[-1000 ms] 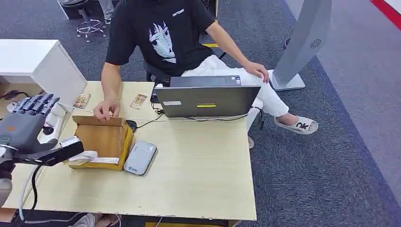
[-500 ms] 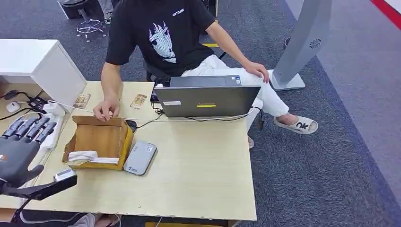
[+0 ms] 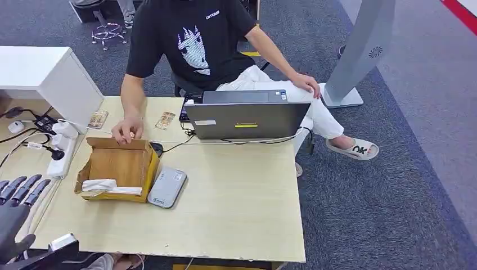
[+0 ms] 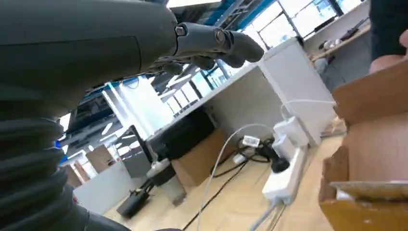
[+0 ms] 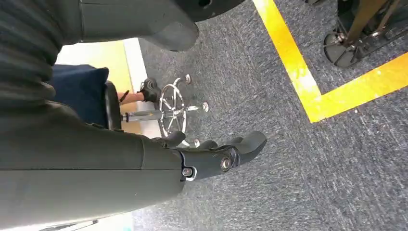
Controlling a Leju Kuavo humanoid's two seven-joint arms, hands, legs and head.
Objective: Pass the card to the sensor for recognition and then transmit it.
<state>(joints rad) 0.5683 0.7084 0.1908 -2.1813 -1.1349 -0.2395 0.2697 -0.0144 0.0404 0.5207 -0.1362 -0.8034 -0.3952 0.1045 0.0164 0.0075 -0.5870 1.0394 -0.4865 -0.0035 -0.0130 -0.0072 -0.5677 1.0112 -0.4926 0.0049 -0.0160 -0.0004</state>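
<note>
My left hand (image 3: 17, 219) hangs low at the table's front left corner, fingers spread and nothing in it; in the left wrist view its fingers (image 4: 211, 41) stretch out bare. The grey card sensor (image 3: 167, 187) lies flat on the table beside an open cardboard box (image 3: 118, 166). Two small cards (image 3: 97, 119) (image 3: 165, 120) lie at the table's far side. A seated person rests a hand (image 3: 126, 130) on the box's far rim. My right hand (image 5: 211, 159) hangs over the carpet, holding nothing.
A grey laptop (image 3: 246, 119) stands at the table's far side with cables running left. A white power strip (image 3: 61, 157) lies left of the box, next to a white cabinet (image 3: 50, 73). A grey standing panel (image 3: 365, 50) is at the far right.
My left hand has dropped from beside the box down and toward me to the table's front left corner. The person, box and sensor have stayed put.
</note>
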